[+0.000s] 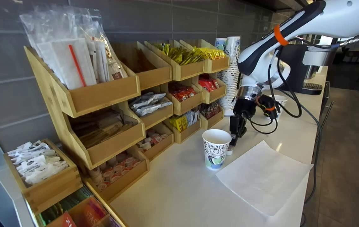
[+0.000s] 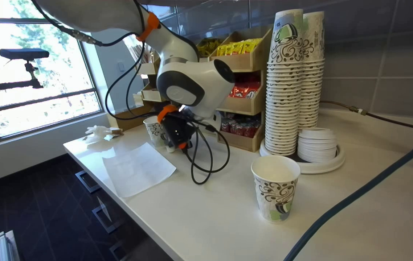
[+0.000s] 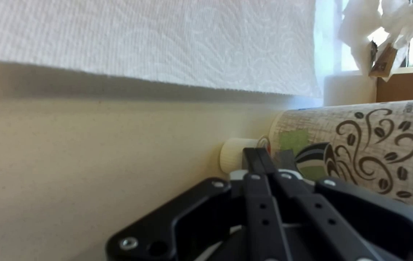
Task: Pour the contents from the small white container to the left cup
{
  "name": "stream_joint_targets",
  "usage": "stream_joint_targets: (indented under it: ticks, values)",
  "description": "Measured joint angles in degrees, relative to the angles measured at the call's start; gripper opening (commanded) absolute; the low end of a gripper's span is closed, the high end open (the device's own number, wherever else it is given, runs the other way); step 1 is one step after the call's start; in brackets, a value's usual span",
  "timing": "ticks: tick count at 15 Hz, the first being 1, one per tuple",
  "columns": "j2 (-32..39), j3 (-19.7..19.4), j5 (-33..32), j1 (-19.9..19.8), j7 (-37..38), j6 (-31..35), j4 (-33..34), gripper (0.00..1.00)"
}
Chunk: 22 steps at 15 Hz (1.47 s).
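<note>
The small white container stands upright on the counter, a trace of red showing at its lid. My gripper is shut, its fingers pressed together with nothing seen between them, and they cover part of the container. In an exterior view the container sits just below the fingertips, close behind the left cup. That patterned paper cup is upright; in the wrist view it appears on its side because the picture is rolled. Whether fingers and container touch, I cannot tell. A second cup stands farther along the counter.
A white paper napkin lies beside the left cup. Wooden bins of packets line the wall, with tall cup stacks and lids after them. A thick hose crosses the counter, and cables loop from the arm.
</note>
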Motion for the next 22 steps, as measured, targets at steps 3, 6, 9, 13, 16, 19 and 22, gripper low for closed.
stream_joint_targets:
  ticks: [3, 6, 9, 13, 16, 19, 22]
  values:
    - [0.03, -0.12, 0.0, -0.16, 0.0, 0.0, 0.01, 0.4]
    - [0.26, -0.25, 0.0, -0.23, 0.0, -0.01, 0.01, 0.6]
    - [0.5, -0.23, 0.0, -0.24, 0.0, -0.11, 0.02, 0.81]
    - [1.08, 0.11, 0.0, -0.21, -0.14, -0.34, 0.39, 0.65]
    - [1.69, 0.51, 0.0, -0.19, -0.17, -0.75, 1.01, 0.47]
    - [2.12, 0.76, 0.0, -0.19, -0.23, -1.17, 1.36, 0.4]
    - [2.53, 0.78, 0.0, -0.19, -0.34, -1.59, 1.69, 0.34]
